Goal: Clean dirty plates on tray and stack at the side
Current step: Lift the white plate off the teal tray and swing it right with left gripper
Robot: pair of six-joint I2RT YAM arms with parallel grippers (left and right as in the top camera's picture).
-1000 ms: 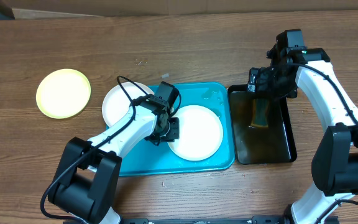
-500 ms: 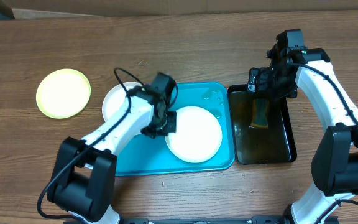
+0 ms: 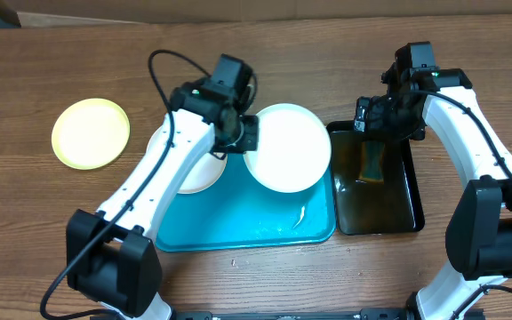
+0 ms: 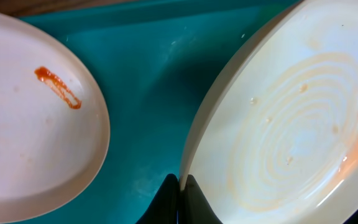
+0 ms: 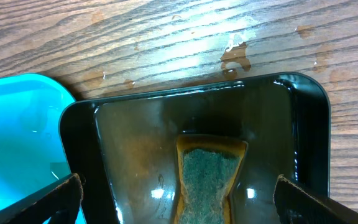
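My left gripper [image 3: 245, 135] is shut on the rim of a white plate [image 3: 288, 148] and holds it tilted above the far right corner of the turquoise tray [image 3: 238, 227]. In the left wrist view both fingers [image 4: 171, 193] pinch that plate [image 4: 291, 124], which shows faint orange swirls. A second white plate [image 3: 183, 169] with a red smear [image 4: 58, 87] lies at the tray's left end, partly under my arm. The pale yellow-green plate [image 3: 91, 133] rests on the table far left. My right gripper [image 5: 188, 202] hangs open over the sponge [image 5: 210, 171].
The black tub [image 3: 407, 209] of brownish water stands right of the tray, with the sponge [image 3: 372, 162] in it. A wet streak [image 3: 297, 218] marks the tray floor. Water drops [image 5: 235, 56] lie on the wood behind the tub.
My left gripper closed on the white plate's rim, lifted it off the tray and carried it toward the far right corner. The right arm has stayed where it was.
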